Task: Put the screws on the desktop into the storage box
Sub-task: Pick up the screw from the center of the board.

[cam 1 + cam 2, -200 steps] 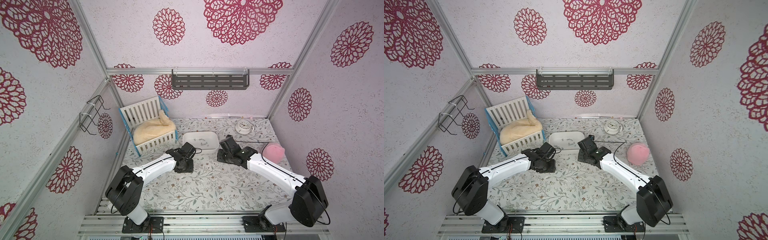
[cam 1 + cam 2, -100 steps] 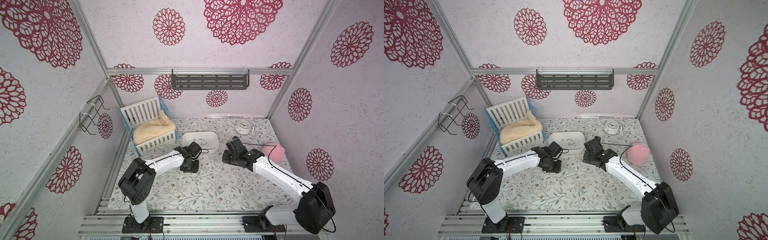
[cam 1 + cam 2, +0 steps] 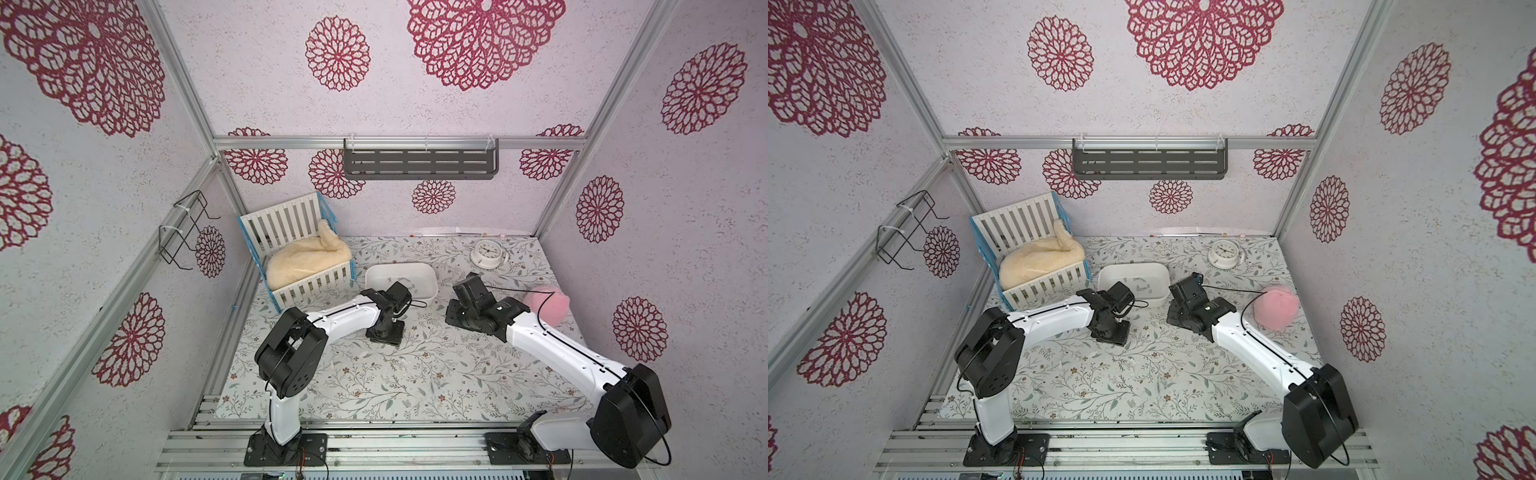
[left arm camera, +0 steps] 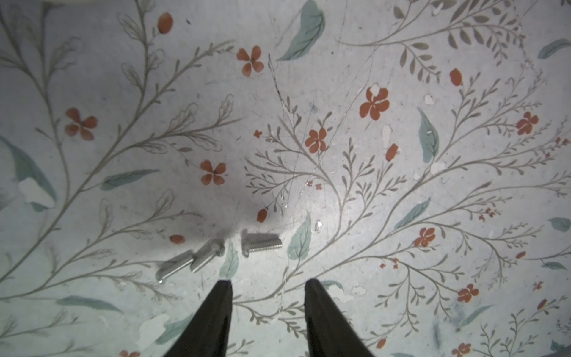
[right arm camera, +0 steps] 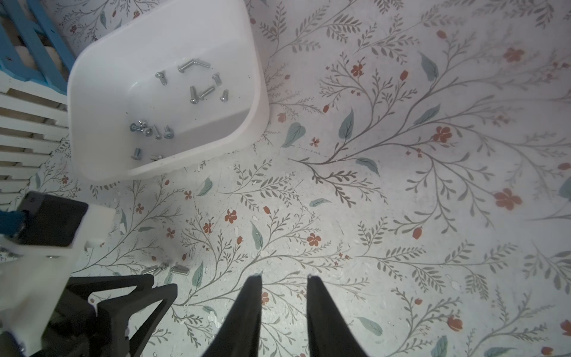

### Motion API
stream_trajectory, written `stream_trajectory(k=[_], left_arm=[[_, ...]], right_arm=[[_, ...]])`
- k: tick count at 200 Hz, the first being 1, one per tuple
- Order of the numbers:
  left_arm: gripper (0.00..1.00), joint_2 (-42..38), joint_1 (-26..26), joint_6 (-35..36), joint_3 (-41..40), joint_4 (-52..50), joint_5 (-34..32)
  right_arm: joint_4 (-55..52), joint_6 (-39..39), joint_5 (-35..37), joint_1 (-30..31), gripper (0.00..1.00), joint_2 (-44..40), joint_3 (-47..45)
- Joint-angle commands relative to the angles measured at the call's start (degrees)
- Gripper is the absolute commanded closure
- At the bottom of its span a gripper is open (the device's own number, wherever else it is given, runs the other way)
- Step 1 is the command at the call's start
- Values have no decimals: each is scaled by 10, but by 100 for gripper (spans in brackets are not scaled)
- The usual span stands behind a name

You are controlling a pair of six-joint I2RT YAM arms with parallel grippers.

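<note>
Three small silver screws lie close together on the flowered desktop, just ahead of my left gripper. That gripper is open, low over the surface, with nothing between its fingers. In the right wrist view the same screws lie by the left gripper. The white storage box holds several screws. My right gripper is open and empty over bare desktop. In both top views the left gripper and right gripper sit in front of the box.
A white slatted crib with blue edges holding a cream blanket stands at the back left, touching-close to the box. A white clock and a pink plush are on the right. A grey shelf hangs on the back wall.
The left arm has swung right, bringing its gripper from beside the box's left corner to in front of it. The right gripper has drawn back a little from the box.
</note>
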Motion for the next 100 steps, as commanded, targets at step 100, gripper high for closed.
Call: stream_trajectory(k=[100], left_arm=[[56, 69, -3, 33, 42, -45, -11]], right_arm=[[4, 4, -5, -6, 70, -1, 25]])
